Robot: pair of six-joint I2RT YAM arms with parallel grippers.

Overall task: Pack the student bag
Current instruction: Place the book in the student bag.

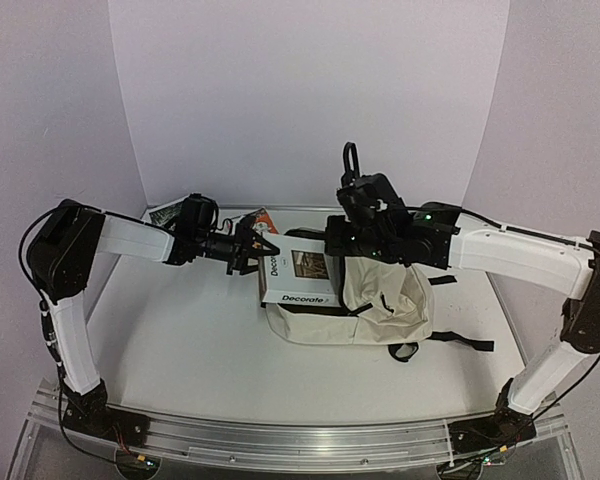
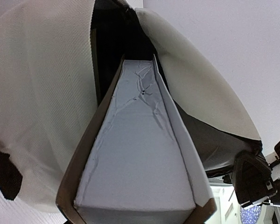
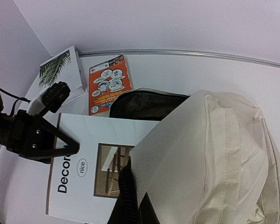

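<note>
Starting with the top external view, the left tool [image 1: 254, 247] is seen clamped on the left edge of a white hardback book [image 1: 298, 285], its jaws set partly apart by the book's thickness. "Decorate" is printed in black on the spine and on the cover, beside a framed photograph. The right tool [image 1: 336, 240] is closed at the upper rim of the student bag [image 1: 380, 300]. The bag lies in the middle of the white desk [image 1: 180, 350], slightly towards the right edge, and its black straps trail to the right. The book's right end is lodged in the bag's mouth. By the far edge, left of centre, a palm-print book [image 1: 166, 213] and an orange booklet [image 1: 264, 218] are laid.

In the left wrist view, the book's pale, wrinkled fore-edge [image 2: 140, 158] is shown between brownish cover edges, running into the bag's dark interior. Coarse-woven cream fabric [image 2: 42, 93] is folded on either side. The tool's own fingers cannot be made out here.

In the right wrist view, soft cream fabric [image 3: 214, 154] with a black zipper is gathered up close to the lens, so the pinch itself is hidden. "Decor" is legible on the cover [image 3: 93, 158], beside a small oval badge that reads "nice". The left tool's black finger [image 3: 60, 144] is pressed flat on that cover. Cartoon panels are printed on the orange booklet.
</note>
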